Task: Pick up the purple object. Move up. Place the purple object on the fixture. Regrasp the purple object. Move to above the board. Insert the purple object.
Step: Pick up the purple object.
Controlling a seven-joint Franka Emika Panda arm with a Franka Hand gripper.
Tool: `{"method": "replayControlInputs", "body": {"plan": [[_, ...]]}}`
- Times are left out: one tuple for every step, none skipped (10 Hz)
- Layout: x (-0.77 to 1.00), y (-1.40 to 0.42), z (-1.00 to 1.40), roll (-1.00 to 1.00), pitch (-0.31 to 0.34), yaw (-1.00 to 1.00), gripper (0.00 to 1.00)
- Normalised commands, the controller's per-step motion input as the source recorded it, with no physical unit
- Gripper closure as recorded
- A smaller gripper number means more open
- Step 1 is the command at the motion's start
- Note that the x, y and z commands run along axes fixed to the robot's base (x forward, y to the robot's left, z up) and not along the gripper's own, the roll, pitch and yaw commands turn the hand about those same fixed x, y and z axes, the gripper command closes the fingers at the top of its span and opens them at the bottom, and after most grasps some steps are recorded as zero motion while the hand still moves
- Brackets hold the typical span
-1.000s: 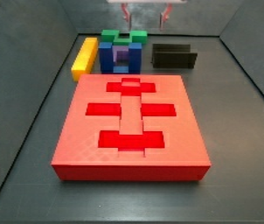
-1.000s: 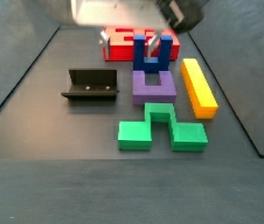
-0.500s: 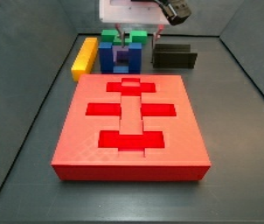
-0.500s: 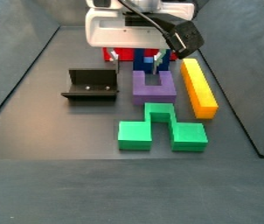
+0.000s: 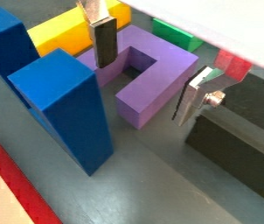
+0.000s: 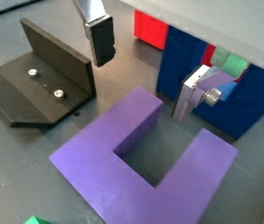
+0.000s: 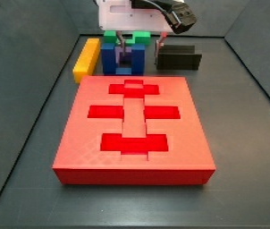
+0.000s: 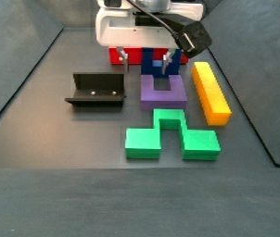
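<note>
The purple object (image 8: 164, 89) is a U-shaped block lying flat on the floor, between the fixture (image 8: 95, 90) and the yellow bar (image 8: 210, 91). It fills the middle of both wrist views (image 5: 158, 74) (image 6: 146, 162). My gripper (image 8: 155, 63) is low over its far end, next to the blue block (image 8: 150, 57). It is open and holds nothing. In a wrist view the gripper (image 5: 146, 68) has one finger (image 5: 104, 39) by one side of the block and the other (image 5: 191, 94) by the gap of its U. The red board (image 7: 135, 121) lies in front in a side view.
An upright blue block (image 5: 55, 98) stands close beside the purple block. A green block (image 8: 168, 135) lies on the floor beyond it in a side view. The fixture also shows in both wrist views (image 6: 35, 74) (image 5: 233, 149). Dark walls ring the floor.
My gripper has come down from the top of the view to just over the purple block. The blocks, fixture and board have not moved.
</note>
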Motion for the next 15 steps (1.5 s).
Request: {"method": "replayControlInputs", "body": {"plan": [[-0.41,0.00,-0.01,0.01,0.000,-0.05,0.00],[-0.27,0.00,0.00,0.00,0.000,-0.03,0.00],[0.37,0.00,0.00,-0.05,0.000,-0.06,0.00],[0.50,0.00,-0.04,-0.06,0.000,-0.03,0.00],[0.37,0.05,-0.14,-0.02,0.000,0.00,0.00],[0.00,0.09,-0.24,0.00,0.000,0.02,0.00],[-0.17,0.09,-0.12,-0.01,0.000,0.03,0.00],[-0.41,0.00,0.00,0.00,0.000,0.03,0.00],[-0.29,0.00,0.00,0.00,-0.003,0.00,0.00],[-0.06,-0.06,-0.09,0.00,0.000,0.00,0.00],[0.12,-0.05,-0.09,0.02,0.000,0.00,0.00],[0.41,0.00,-0.09,0.02,0.000,0.00,0.00],[0.26,0.00,-0.17,0.03,0.001,0.00,0.00],[0.21,0.00,-0.16,0.03,0.009,0.00,0.00],[0.00,0.00,-0.25,0.07,0.000,0.03,0.00]]}}
